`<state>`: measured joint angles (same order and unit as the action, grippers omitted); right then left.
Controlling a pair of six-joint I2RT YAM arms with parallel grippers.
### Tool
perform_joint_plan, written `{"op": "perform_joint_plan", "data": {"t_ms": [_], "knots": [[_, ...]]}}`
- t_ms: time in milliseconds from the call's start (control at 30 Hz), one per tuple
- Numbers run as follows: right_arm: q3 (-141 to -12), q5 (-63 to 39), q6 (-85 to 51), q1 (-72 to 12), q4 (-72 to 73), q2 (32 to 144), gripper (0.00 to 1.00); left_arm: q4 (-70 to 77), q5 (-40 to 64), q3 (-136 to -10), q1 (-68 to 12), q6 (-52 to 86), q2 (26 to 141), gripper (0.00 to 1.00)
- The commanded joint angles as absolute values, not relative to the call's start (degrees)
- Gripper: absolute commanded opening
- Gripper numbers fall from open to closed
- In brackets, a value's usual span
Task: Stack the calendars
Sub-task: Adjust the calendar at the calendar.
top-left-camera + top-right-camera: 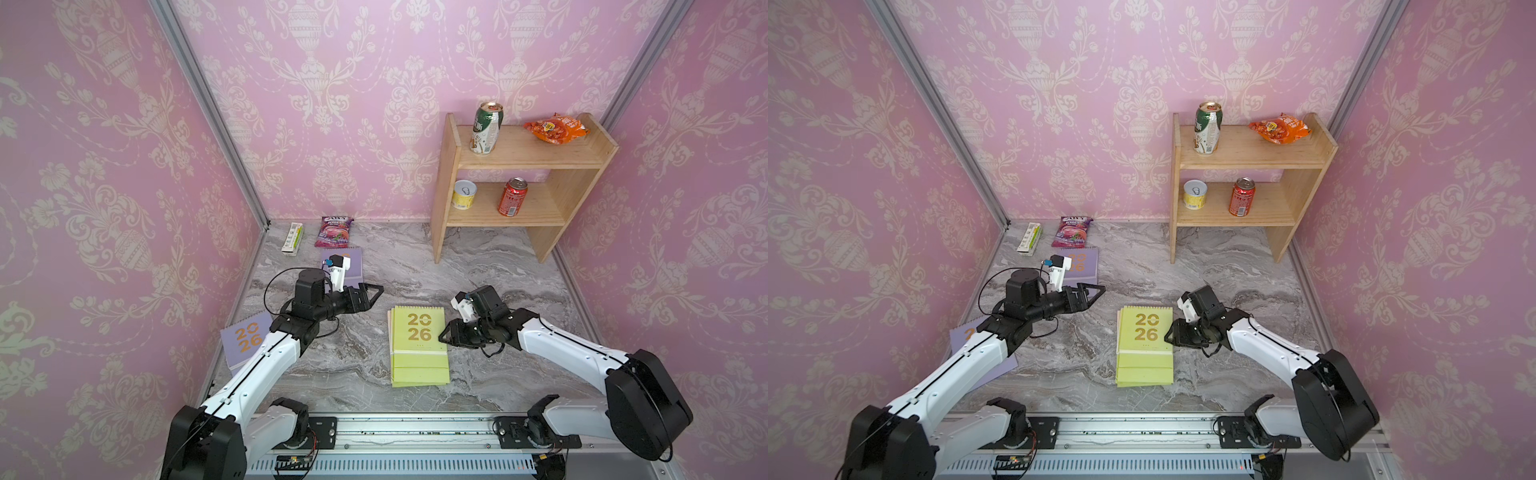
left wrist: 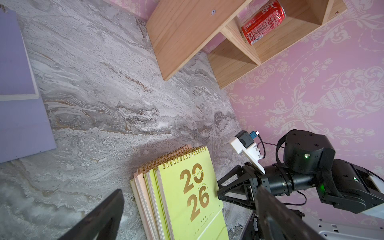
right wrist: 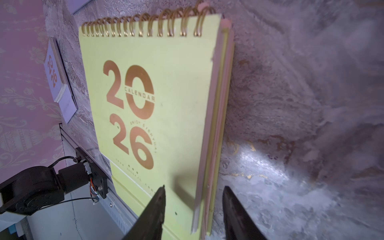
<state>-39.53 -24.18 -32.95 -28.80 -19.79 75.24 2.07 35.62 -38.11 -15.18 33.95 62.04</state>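
Right arm (image 1: 573, 345), nearest in both top views, reached in elbow-bent, right gripper (image 1: 444, 334) pretty low beside the yellow-green stack of calendars (image 1: 419, 345) mid-table. Left arm (image 1: 266, 357) stretched forward, left gripper (image 1: 374, 296) spread wide over bare marble (image 1: 415, 266). Near lilac calendar (image 1: 243, 337) sat partly under it, far lilac calendar (image 1: 355, 264) beyond. Left wrist view: same wide spread. Right wrist view: fingers (image 3: 160, 203) parted, straddling the stack's edge, not pinching.

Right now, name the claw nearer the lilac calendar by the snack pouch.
Left. The left claw hangs beside the lilac calendar; the right claw is at the yellow-green stack.
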Motion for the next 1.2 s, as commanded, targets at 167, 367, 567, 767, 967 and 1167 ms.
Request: {"op": "perform_joint_plan", "data": {"t_ms": [167, 367, 567, 767, 967, 1167], "knots": [[-41.9, -22.9, -32.5, -30.4, -20.0, 75.9, 0.43, 2.0, 36.9, -37.8, -15.5, 33.6, 62.1, 0.99], [-43.0, -22.7, -32.8, -31.5, -19.6, 76.9, 0.40, 1.8, 36.8, -37.8, -15.4, 33.5, 62.1, 0.99], [-43.8, -22.3, -33.0, -32.2, -19.5, 77.6, 0.39, 2.0, 37.0, -37.7, -15.5, 33.5, 62.5, 0.99], [-44.5, -21.3, -32.9, -32.3, -20.3, 77.8, 0.39, 1.9, 36.8, -37.8, -15.5, 33.4, 62.2, 0.99], [-46.8, -17.6, -30.9, -32.2, -24.7, 76.0, 0.44, 0.1, 34.9, -38.4, -15.4, 32.1, 62.8, 0.99], [-52.5, -17.3, -29.0, -32.2, -27.1, 75.1, 0.52, -5.3, 30.6, -42.4, -14.9, 29.2, 65.1, 0.99]]}}
